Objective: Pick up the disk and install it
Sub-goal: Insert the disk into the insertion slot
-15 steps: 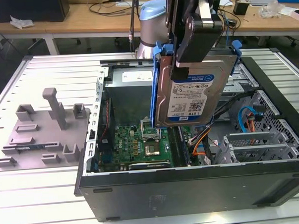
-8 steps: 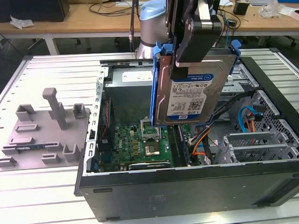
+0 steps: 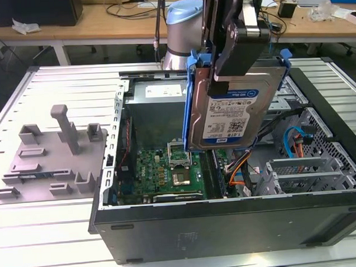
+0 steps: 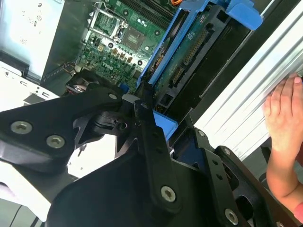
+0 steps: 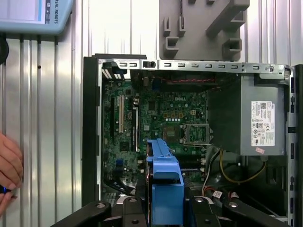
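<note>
The disk (image 3: 230, 110), a silver hard drive with a white-and-blue label in a bright blue carrier bracket, hangs upright above the middle of the open computer case (image 3: 229, 226). My gripper (image 3: 238, 57) is shut on its upper end. In the second wrist view the disk's (image 4: 189, 42) blue frame and connector edge run away from the black fingers (image 4: 151, 137). In the first wrist view the blue carrier (image 5: 165, 184) is seen edge-on over the motherboard (image 5: 161, 118).
A grey fixture plate (image 3: 49, 157) lies on the table at the exterior view's left. Cables and metal drive bays (image 3: 298, 169) fill the case's right side; the power supply (image 5: 262, 123) sits at one end. A person's hand (image 4: 284, 127) rests on the table beside the case.
</note>
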You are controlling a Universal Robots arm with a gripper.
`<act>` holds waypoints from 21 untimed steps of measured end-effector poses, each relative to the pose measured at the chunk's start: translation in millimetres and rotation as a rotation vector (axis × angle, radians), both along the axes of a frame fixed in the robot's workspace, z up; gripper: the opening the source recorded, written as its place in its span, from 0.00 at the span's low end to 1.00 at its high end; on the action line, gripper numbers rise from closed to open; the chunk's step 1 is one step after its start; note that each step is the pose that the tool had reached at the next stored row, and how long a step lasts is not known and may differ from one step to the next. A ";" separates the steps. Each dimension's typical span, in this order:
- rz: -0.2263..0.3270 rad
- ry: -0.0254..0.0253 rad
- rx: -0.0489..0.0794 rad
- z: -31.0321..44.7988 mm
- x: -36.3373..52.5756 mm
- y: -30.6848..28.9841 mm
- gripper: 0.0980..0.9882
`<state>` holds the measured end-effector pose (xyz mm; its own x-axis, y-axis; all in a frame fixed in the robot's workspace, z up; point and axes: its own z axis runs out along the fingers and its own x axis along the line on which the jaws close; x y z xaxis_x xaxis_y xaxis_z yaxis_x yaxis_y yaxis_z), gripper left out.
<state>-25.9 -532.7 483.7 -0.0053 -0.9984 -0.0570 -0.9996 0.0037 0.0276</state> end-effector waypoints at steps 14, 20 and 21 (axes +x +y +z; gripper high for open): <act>-0.010 0.0000 0.000 -1.7 36.3 -2.7 0.30; -0.010 0.0000 0.000 -2.6 56.0 -8.6 0.30; -0.010 0.0001 0.000 -2.6 60.8 -10.6 0.30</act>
<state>35.0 -543.3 481.1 -0.0154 -0.9983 -0.0567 -0.9995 0.0139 0.0277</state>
